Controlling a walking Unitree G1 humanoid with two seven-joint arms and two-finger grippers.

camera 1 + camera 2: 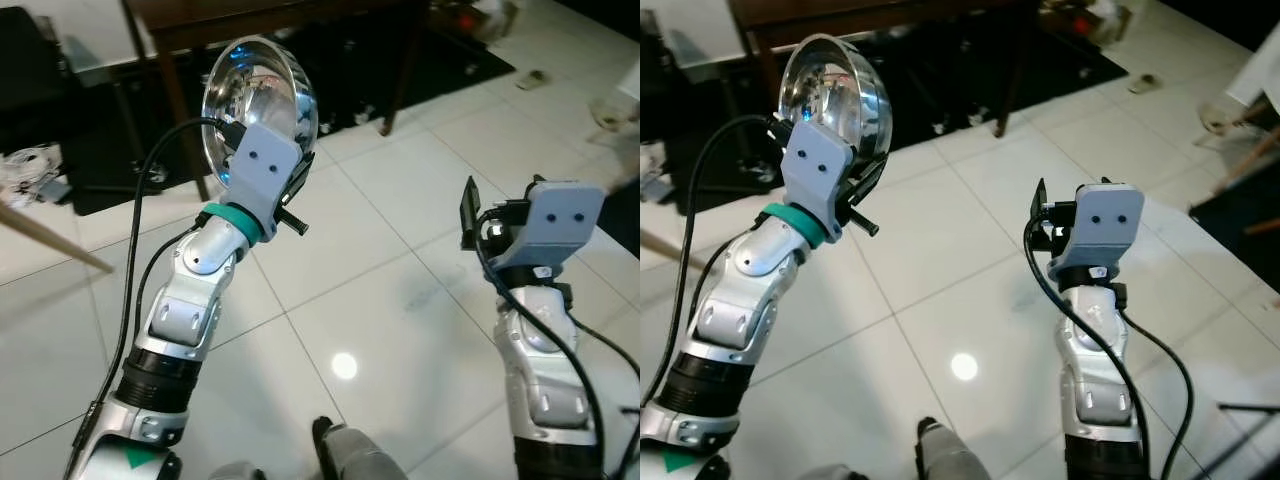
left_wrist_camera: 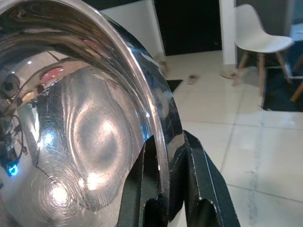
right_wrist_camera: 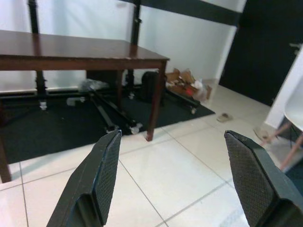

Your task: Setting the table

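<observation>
Up front in the left eye view, the left gripper (image 1: 262, 150) is raised at the end of its silver arm and holds a shiny steel bowl (image 1: 260, 95) by the rim, the bowl tipped on edge with its hollow facing the camera, in the air above the white tiled floor (image 1: 380, 290) and in front of a dark wooden table (image 1: 280, 15). A black rug (image 1: 330, 70) lies under the table. The right gripper (image 1: 480, 215) is held up at a lower height, well apart from the bowl, with nothing in it. From the right eye the scene is the same: the bowl (image 1: 835, 95) sits above the grey wrist block of the left arm, and the right arm stands upright to its right over the tiles (image 1: 970, 250). Close in, the left wrist view has the bowl's polished inside (image 2: 71, 132) across most of the picture, with the rim pinched between the two black fingers (image 2: 203, 184), one inside the bowl and one outside; beyond it a white chair (image 2: 258, 38) stands on the floor. Along the right wrist, the fingers (image 3: 99, 175) are spread wide and empty, pointing toward the table (image 3: 80, 49), with the rug (image 3: 57, 127) beneath it and a cardboard box (image 3: 182, 82) of clutter by the wall.
</observation>
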